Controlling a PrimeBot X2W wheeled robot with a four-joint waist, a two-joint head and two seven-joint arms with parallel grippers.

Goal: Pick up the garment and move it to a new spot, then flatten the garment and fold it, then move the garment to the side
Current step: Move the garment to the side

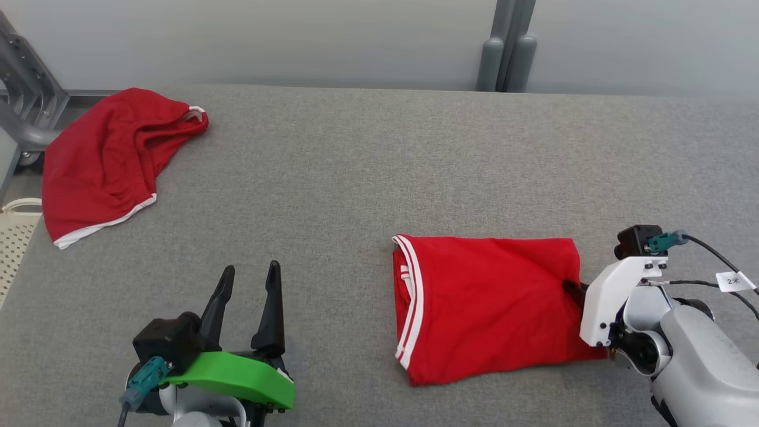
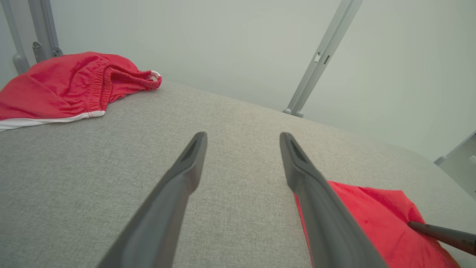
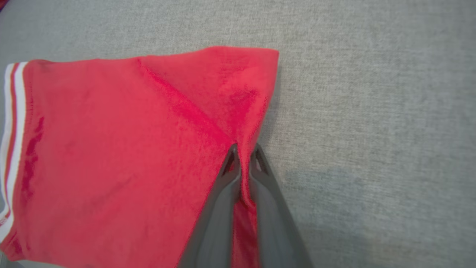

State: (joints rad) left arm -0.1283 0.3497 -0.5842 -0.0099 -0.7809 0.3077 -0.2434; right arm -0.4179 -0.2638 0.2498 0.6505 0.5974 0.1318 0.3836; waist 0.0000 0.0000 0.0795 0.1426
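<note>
A folded red garment with white stripes on its left edge lies on the grey table at the centre right. My right gripper has pinched the garment's right edge; in the right wrist view its fingers are shut with a ridge of red cloth between them. My left gripper hovers open at the lower left, apart from the garment, with nothing between its fingers. In the left wrist view the garment shows at the lower right.
A second red garment with white trim lies crumpled at the table's far left corner, also seen in the left wrist view. Grey frame posts stand behind the table. A white perforated basket sits off the left edge.
</note>
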